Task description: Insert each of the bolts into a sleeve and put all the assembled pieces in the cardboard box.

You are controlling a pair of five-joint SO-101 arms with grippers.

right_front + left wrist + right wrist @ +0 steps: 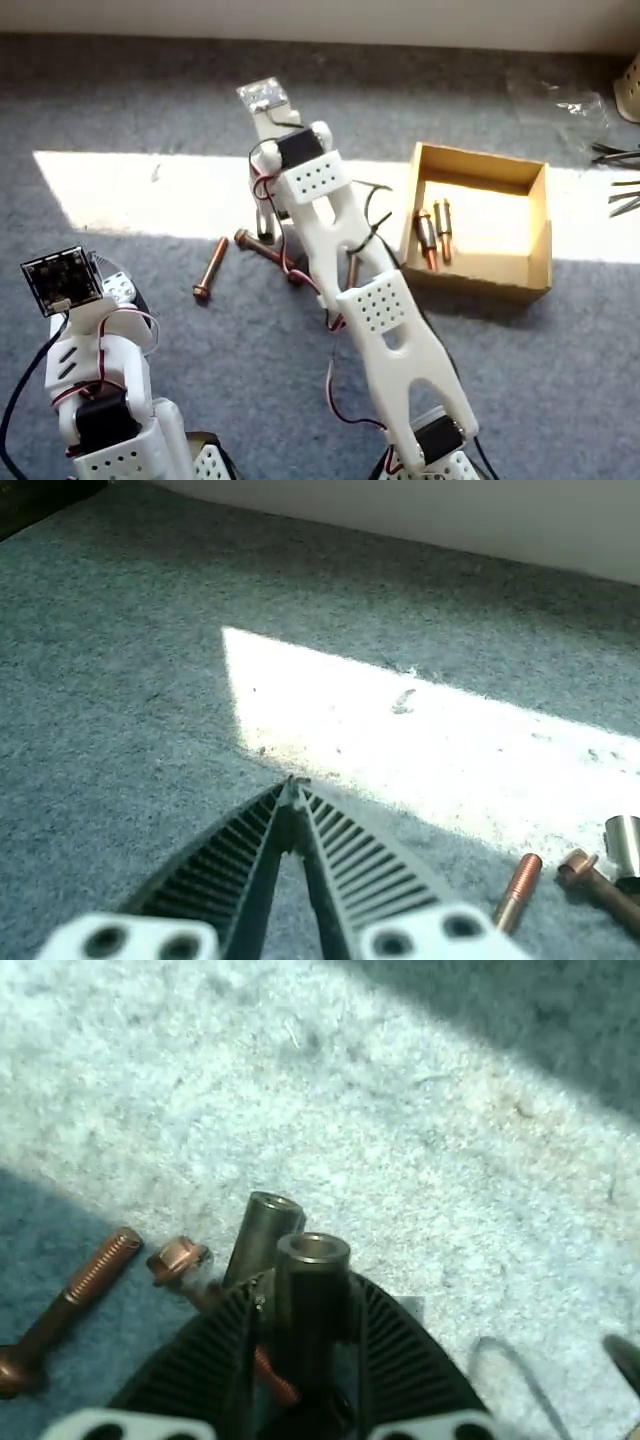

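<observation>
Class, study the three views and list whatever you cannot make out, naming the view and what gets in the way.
- High view: a bolt beside the cardboard box is partly covered by the right arm.
- Left wrist view: a sleeve is cut off by the picture edge.
- Right wrist view: the flanged bolt has its shank running behind the right tool, shut on the held sleeve.

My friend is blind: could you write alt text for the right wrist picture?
The pincer grips a dark metal sleeve over grey carpet. A second sleeve, a long copper bolt and another bolt's head lie close by.
</observation>
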